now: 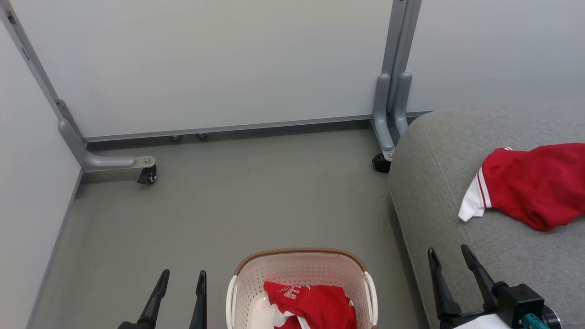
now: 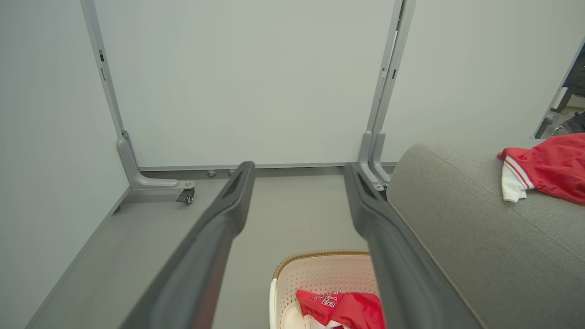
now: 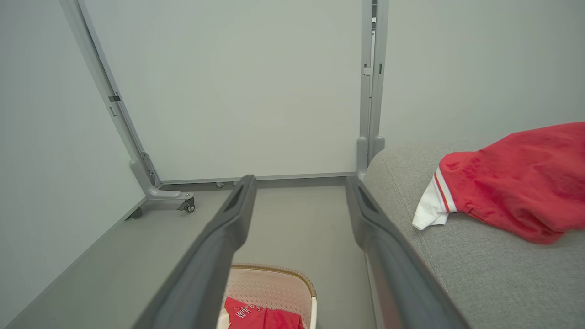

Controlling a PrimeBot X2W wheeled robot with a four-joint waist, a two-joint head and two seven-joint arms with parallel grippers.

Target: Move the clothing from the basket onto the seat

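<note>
Item: red sports clothing, one piece on the seat, one in the basket.
We are holding the left hand (image 1: 183,273) and the right hand (image 1: 448,250) with fingers spread apart, gripping nothing. The lettered garment (image 1: 315,304) is lying crumpled in the basket (image 1: 301,251), just right of the left hand, between the two hands; the other garment (image 1: 539,183) is resting on the seat (image 1: 438,183), ahead and right of the right hand. We are judging the fabric thin, light, limp and somewhat slippery, and favouring a pinch on a raised fold atop the heap, clear of the perforated wall.
</note>
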